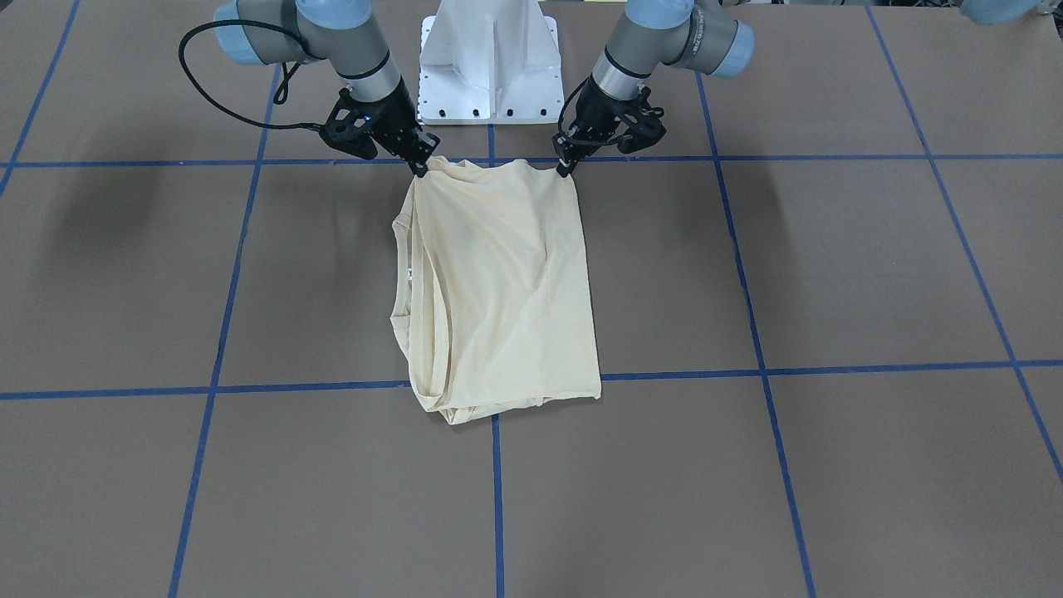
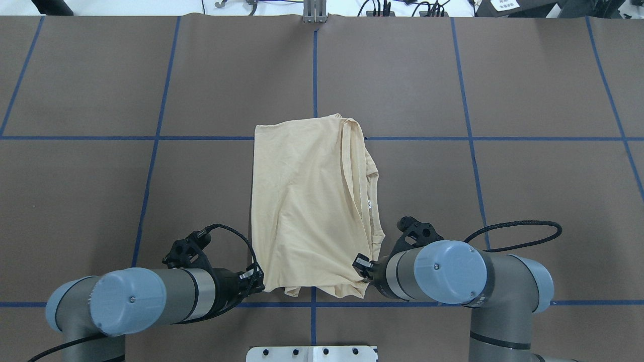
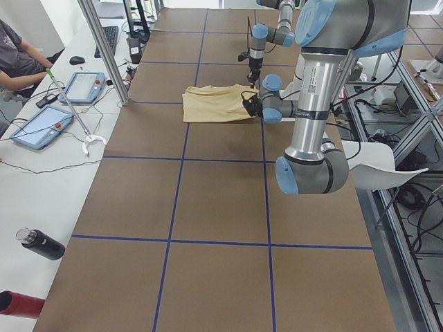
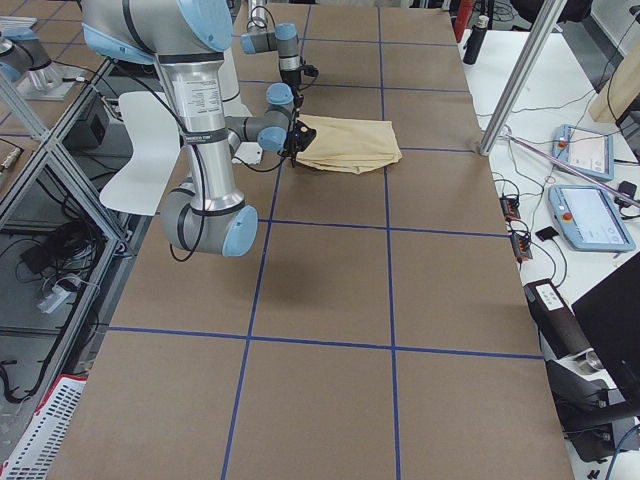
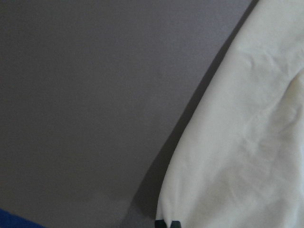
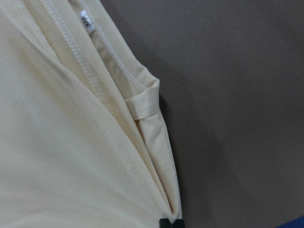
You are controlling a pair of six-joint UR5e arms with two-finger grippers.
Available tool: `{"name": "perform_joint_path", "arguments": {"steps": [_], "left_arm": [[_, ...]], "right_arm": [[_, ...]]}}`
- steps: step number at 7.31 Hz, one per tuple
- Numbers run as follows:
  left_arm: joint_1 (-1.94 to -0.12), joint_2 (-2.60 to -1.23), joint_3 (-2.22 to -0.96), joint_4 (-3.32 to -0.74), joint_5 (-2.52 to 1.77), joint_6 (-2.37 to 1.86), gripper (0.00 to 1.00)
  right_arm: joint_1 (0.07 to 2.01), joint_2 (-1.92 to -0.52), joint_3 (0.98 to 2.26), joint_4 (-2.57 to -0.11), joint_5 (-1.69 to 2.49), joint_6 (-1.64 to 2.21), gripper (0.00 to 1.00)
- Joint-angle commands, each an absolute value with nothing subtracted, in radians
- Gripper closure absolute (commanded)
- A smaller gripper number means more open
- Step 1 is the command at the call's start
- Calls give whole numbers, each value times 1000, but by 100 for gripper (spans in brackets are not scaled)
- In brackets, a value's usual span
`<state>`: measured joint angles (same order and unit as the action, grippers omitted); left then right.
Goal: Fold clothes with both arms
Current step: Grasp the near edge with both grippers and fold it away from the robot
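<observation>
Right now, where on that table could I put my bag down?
The brown table is bare on both sides of the T-shirt and beyond it toward the far edge. Crowded only at its near edge, where the left gripper and right gripper pinch its corners.

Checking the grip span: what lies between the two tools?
The robot-side edge of the shirt, running from the left tool to the right tool; the front-facing view shows it.
</observation>
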<state>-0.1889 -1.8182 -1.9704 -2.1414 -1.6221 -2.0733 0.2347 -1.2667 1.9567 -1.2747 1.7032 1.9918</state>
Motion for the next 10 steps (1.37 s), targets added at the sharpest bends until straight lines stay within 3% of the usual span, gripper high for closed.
{"name": "perform_joint_path", "arguments": {"steps": [1, 2, 4, 7, 10], "left_arm": [[-192, -1772, -2104, -2135, -1681, -2075, 100], [-224, -1776, -2143, -2134, -1689, -2074, 100], [-459, -1848, -2094, -2070, -1760, -1977, 100], [-618, -2006, -1826, -2091, -1824, -1951, 100], [-661, -2096, -1607, -2227, -1819, -1951, 100]], "right_arm": [[236, -1319, 2087, -1273, 1707, 2101, 100], [238, -1321, 2144, -1270, 1704, 2167, 100], [395, -1240, 2105, -1255, 1729, 2262, 100], [656, -1002, 1728, -1253, 1998, 2253, 100], [690, -847, 1474, -1250, 2011, 2223, 100]]}}
